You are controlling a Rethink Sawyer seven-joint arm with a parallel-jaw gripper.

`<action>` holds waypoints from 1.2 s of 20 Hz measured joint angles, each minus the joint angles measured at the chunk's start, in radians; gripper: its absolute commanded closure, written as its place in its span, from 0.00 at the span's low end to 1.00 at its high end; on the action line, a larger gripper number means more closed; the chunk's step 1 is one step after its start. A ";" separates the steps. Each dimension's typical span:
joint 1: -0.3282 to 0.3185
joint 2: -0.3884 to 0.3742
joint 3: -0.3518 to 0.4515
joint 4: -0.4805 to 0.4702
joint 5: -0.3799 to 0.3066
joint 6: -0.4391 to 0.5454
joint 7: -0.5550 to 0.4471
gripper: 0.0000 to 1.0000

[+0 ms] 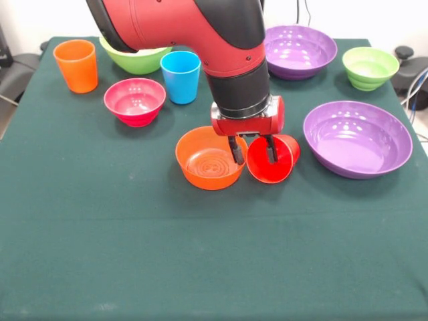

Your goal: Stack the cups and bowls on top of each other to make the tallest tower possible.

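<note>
While the pincer (253, 150) grips the red cup (273, 160), tilted on its side with its mouth facing the camera, the cup sits just beside the orange bowl (208, 158) on the green tabletop (200, 254).

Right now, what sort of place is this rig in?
Probably a lab or test bench: a table under a dark green cloth, cables trailing at its edge, and the gripper among plastic ware like the orange bowl.

Orange cup (76, 65); sky blue cup (180, 76); red cup (271, 160); pink bowl (134, 101); orange bowl (207, 159); 2 purple bowls (357, 138); dark green tablecloth (134, 234).
</note>
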 measured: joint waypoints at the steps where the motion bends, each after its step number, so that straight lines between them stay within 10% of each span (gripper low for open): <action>1: 0.000 -0.001 0.000 0.000 0.000 0.000 0.000 0.00; 24: 0.000 -0.206 0.027 0.221 0.000 0.000 0.000 0.00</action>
